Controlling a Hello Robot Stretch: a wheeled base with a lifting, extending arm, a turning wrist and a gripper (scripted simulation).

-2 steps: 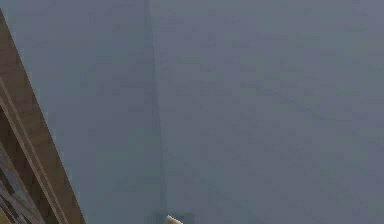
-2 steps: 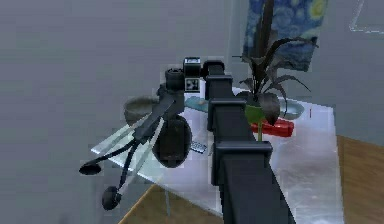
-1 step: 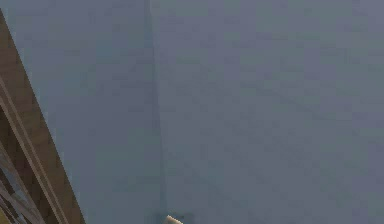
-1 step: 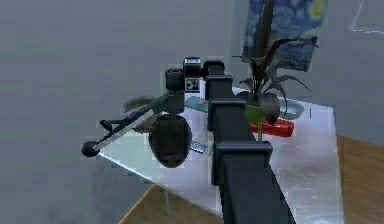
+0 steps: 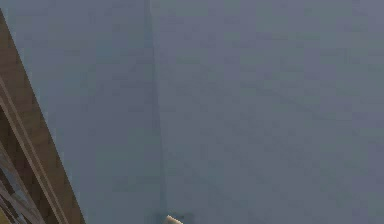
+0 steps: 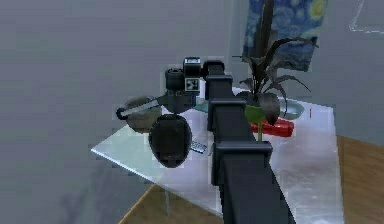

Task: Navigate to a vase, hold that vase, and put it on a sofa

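Observation:
My arm [image 6: 240, 165] rises from the arm side view's bottom over a white table [image 6: 310, 170]. At its far end are two white marked squares, and left of them my gripper [image 6: 133, 108] stops short of the table's left corner. A dark rounded thing [image 6: 170, 140], perhaps the vase, sits just below the gripper against the tabletop. I cannot tell whether the gripper holds anything.
On the table behind the arm stand a dark leafy potted plant [image 6: 262, 80] and a red object [image 6: 278, 127]. A painting [image 6: 290, 22] hangs on the wall above. The forward view faces a blue-grey wall corner [image 5: 158, 110], with a wooden frame [image 5: 30, 150] at its left.

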